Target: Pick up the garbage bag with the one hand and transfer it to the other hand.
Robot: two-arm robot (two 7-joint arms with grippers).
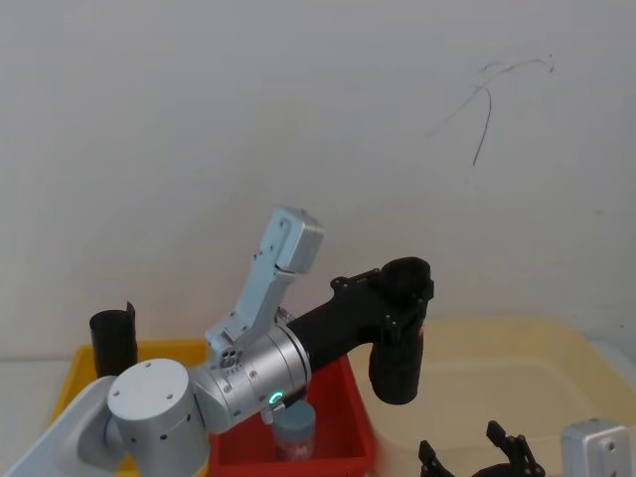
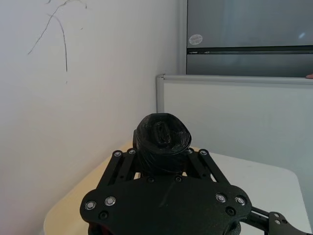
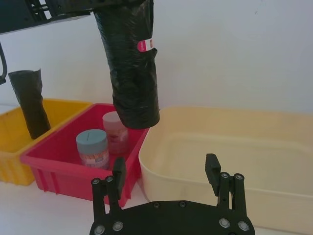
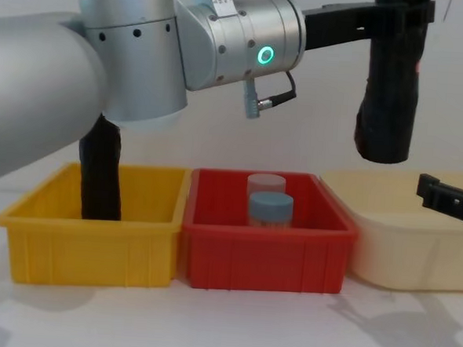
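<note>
The left gripper point(image 1: 405, 298) clamps the bag point(image 4: 387, 104) near its top, its fingers hiding that part. The bag hangs upright in the air above where the red bin point(image 4: 265, 262) meets the cream tub point(image 4: 399, 262). The right gripper point(image 3: 166, 171), partly cut off, sits low over the tub with its fingers apart. The red bin holds two jars point(image 4: 270, 209), the rear one half hidden. The yellow bin point(image 4: 85, 247) holds a slim roll point(image 4: 102, 173).

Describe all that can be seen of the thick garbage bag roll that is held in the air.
The garbage bag is a thick black roll of wrinkled plastic with rounded ends and a small pink-and-white label on its side. It hangs upright in the air, near where the red bin meets the cream tub. The left gripper clamps its upper end; nothing else touches it. The open right gripper is lower down, apart.
</note>
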